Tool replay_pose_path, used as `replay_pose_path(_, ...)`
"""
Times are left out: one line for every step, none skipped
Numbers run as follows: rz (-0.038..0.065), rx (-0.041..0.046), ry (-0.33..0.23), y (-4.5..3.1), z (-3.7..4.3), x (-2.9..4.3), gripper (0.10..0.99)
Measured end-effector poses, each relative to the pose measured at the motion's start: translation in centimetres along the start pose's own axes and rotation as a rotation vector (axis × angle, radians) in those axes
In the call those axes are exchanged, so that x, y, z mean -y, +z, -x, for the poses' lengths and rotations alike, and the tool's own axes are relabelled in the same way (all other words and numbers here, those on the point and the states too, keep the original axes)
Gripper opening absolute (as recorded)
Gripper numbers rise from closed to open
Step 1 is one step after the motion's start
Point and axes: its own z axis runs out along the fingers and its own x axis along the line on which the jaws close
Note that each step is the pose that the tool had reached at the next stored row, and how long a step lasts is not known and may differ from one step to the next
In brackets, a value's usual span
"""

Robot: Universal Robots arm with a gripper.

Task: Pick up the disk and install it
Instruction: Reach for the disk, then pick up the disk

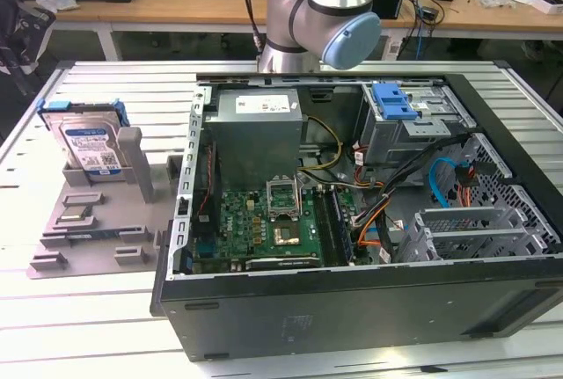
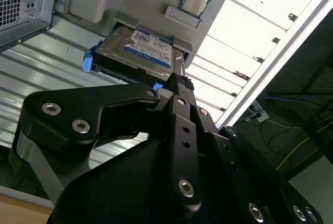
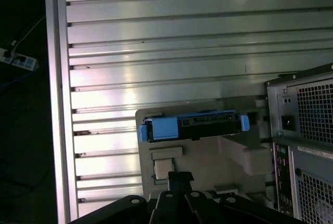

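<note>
The disk (image 1: 88, 146) stands on edge in a grey holder (image 1: 88, 221) at the upper left of the exterior view, label facing out and blue frame along its edges. It has not been picked up.

**Gripper.** The gripper (image 3: 179, 178) is clenched on nothing, its two tips pressed together. In both wrist views it hangs over the holder, apart from the disk (image 2: 140, 50), which shows edge-on in the first wrist view (image 3: 192, 125).

**Step in hand.** This is judged to be the approach for the pick.
- Spread the gripper wider than the disk's thin dimension before closing in.
- Line the tips up across the two flat faces, not the blue frame ends.
- Come in straight along the holder slot so the disk does not bind.
- Stay off the loose processor chip (image 2: 195, 0) lying on the holder near the disk.

**Surroundings.** The holder rests on the slatted metal counter (image 1: 53, 317). Just beside it, toward the exterior view's right, lies the open computer case (image 1: 352, 309). The drive cage (image 1: 393, 102) with its blue latch sits at the case's upper right.

**Count.**

| Item | Number |
|---|---|
| Disk | 1 |
| Gripper | 1 |
| Holder | 1 |
| Loose chip | 1 |
| Case | 1 |
| Drive cage | 1 |
</note>
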Motion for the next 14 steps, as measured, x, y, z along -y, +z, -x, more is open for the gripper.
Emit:
replay_pose_path(0.000, 0.0000, 0.000, 0.00, 0.00, 0.00, 0.106)
replay_pose_path(0.000, -0.0001, 0.000, 0.00, -0.01, 0.00, 0.106)
replay_pose_path(0.000, -0.0001, 0.000, 0.00, -0.01, 0.00, 0.106)
replay_pose_path(0.000, -0.0001, 0.000, 0.00, -0.01, 0.00, 0.106)
replay_pose_path(0.000, 0.0000, 0.000, 0.00, -0.01, 0.00, 0.106)
replay_pose_path(0.000, -0.0001, 0.000, 0.00, -0.01, 0.00, 0.106)
replay_pose_path(0.000, -0.0001, 0.000, 0.00, -0.02, 0.00, 0.106)
replay_pose_path(0.000, 0.0000, 0.000, 0.00, -0.02, 0.00, 0.106)
replay_pose_path(0.000, -0.0001, -0.001, 0.00, -0.02, 0.00, 0.106)
replay_pose_path(0.000, -0.0004, -0.009, 0.00, -0.02, 0.00, 0.106)
replay_pose_path(0.001, -0.0012, -0.024, -0.01, -0.03, 0.00, 0.106)
replay_pose_path(0.001, -0.0019, -0.040, -0.01, -0.03, 0.00, 0.106)
replay_pose_path(0.002, -0.0034, -0.077, 0.00, -0.02, 0.00, 0.106)
replay_pose_path(0.002, -0.0045, -0.100, -0.01, -0.03, 0.00, 0.106)
